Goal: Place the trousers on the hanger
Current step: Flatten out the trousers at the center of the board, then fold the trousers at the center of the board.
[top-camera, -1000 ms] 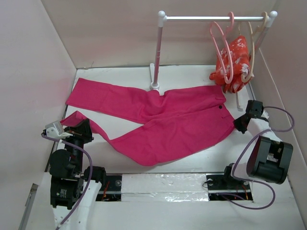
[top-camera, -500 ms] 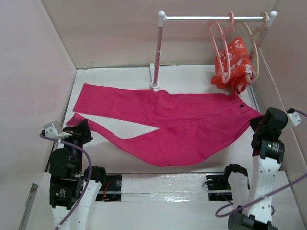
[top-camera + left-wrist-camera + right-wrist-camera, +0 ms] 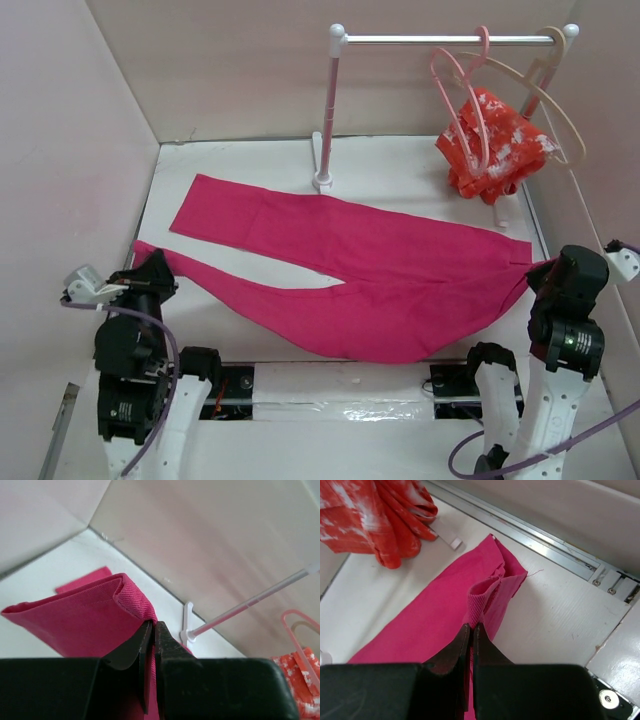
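The magenta-pink trousers lie stretched across the white table, legs to the left and waist to the right. My left gripper is shut on the hem of the near leg at the left. My right gripper is shut on the waistband at the right edge. The light-pink hanger hangs by its hook on the rail at the back right, swung out of plumb. It also shows in the left wrist view.
A white rail stand rises from the table's back middle. A beige hanger with a red-orange patterned garment hangs beside the pink hanger, also swung sideways. Pink walls close in on the left, back and right.
Both grippers have stretched the trousers out; the waist moved right. The right arm swung from low to upright. The hangers and red garment have swung right.
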Action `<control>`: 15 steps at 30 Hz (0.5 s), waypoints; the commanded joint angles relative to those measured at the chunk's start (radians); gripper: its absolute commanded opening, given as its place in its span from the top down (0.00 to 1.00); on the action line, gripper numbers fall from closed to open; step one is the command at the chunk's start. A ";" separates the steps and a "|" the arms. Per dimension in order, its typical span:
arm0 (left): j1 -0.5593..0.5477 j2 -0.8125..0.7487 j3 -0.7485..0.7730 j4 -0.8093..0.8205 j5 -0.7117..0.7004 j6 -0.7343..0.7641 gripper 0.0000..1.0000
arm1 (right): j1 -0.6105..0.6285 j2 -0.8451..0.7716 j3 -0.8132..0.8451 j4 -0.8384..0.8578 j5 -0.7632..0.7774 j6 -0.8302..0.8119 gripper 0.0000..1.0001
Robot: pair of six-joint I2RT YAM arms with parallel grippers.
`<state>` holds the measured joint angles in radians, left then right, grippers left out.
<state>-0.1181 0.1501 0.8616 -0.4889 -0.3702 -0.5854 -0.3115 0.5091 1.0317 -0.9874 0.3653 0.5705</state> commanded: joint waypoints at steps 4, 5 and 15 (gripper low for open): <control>-0.006 0.216 -0.108 0.116 0.046 -0.180 1.00 | 0.006 0.019 -0.018 0.082 -0.045 -0.047 1.00; -0.006 0.259 -0.105 0.136 0.051 -0.189 1.00 | 0.006 0.040 -0.022 0.104 -0.054 -0.047 1.00; -0.006 0.600 0.120 0.048 -0.387 -0.225 1.00 | 0.006 0.077 -0.137 0.292 -0.157 -0.041 1.00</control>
<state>-0.1238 0.8062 0.9119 -0.4824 -0.5507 -0.7986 -0.3115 0.5999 0.9051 -0.8593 0.2501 0.5388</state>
